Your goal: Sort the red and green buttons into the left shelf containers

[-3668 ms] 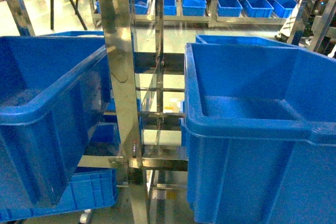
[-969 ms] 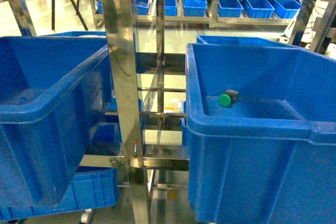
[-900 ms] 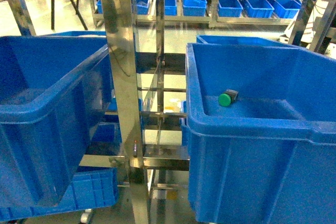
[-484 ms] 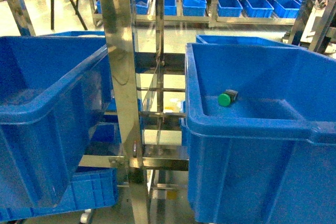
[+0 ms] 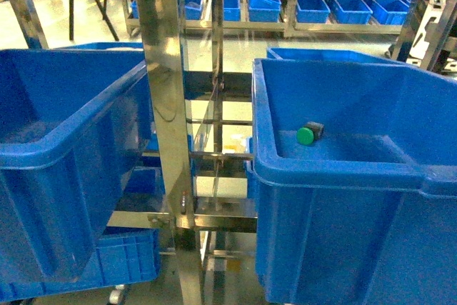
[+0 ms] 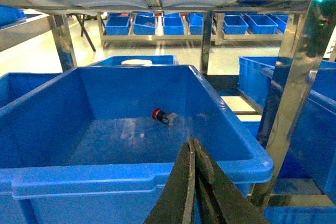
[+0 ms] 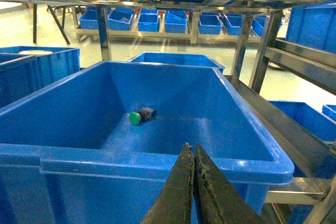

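The green button (image 5: 309, 133) lies on its side on the floor of the right big blue container (image 5: 335, 173), also seen as the green button (image 7: 141, 116) in the right wrist view. The red button (image 6: 163, 116) lies on the floor of the left big blue container (image 6: 131, 174); in the head view that container (image 5: 43, 155) hides it. My left gripper (image 6: 192, 142) is shut and empty, just outside the near rim. My right gripper (image 7: 191, 148) is shut and empty too, in front of its container's near rim (image 7: 157, 163). Neither gripper shows in the head view.
A steel shelf upright (image 5: 166, 126) stands between the two containers, seen at the right in the left wrist view. Shelf rails (image 7: 304, 64) run along the right. Small blue trays (image 5: 314, 6) line a far rack. More blue bins sit below (image 5: 121, 258).
The green button has appeared in the right container since 3.7 s ago. Over the last second it has lain still, and the head view has barely shifted.
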Robot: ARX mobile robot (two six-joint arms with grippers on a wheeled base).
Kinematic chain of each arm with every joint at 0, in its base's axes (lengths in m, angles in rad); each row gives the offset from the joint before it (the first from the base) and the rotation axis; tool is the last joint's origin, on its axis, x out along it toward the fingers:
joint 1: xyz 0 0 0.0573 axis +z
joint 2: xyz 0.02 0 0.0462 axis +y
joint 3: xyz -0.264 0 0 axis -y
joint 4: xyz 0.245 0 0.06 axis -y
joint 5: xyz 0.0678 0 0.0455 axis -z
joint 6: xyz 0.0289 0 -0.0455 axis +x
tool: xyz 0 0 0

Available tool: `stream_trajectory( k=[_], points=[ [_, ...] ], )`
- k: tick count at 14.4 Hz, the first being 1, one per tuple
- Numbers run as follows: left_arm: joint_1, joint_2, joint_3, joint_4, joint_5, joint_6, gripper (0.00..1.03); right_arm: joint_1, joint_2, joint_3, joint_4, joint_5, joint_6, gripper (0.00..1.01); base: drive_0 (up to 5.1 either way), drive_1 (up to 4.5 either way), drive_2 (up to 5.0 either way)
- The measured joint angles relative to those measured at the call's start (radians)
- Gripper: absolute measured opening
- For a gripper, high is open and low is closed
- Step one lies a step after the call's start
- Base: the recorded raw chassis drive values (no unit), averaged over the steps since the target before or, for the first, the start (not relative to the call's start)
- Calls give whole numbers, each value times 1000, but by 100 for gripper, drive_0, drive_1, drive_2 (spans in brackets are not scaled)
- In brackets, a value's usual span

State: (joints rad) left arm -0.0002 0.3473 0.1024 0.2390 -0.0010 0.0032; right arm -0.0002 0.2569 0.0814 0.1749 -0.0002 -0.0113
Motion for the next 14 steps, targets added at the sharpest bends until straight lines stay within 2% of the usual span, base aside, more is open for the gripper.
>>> stream_trajectory(
  k=[3, 4, 6, 7, 8, 10, 14],
  points=[
    [0, -99, -50, -47, 0, 0, 2, 0, -87, -35, -61, 0, 0, 2, 0, 0, 0],
    [0, -114, -54, -55, 0, 0, 2, 0, -174, -43, -168, -1, 0, 2, 0, 0, 0],
    [0, -155, -78, -48, 1, 0, 2, 0, -251, -69, -183, 0, 1, 2, 0, 0, 0],
    [0, -180, -88, -80, -4, -1, 2, 0, -250, -69, -178, 0, 1, 2, 0, 0, 0],
    [1, -272, -87, -204, 3, 0, 2, 0, -251, -69, -178, -1, 1, 2, 0, 0, 0],
    [0, -336, -87, -244, 5, -2, 2, 0, -251, -69, -178, -2, 1, 2, 0, 0, 0],
    [-1, -336, -88, -243, 0, -3, 2, 0, -251, -69, -179, 0, 1, 2, 0, 0, 0]
  ],
)
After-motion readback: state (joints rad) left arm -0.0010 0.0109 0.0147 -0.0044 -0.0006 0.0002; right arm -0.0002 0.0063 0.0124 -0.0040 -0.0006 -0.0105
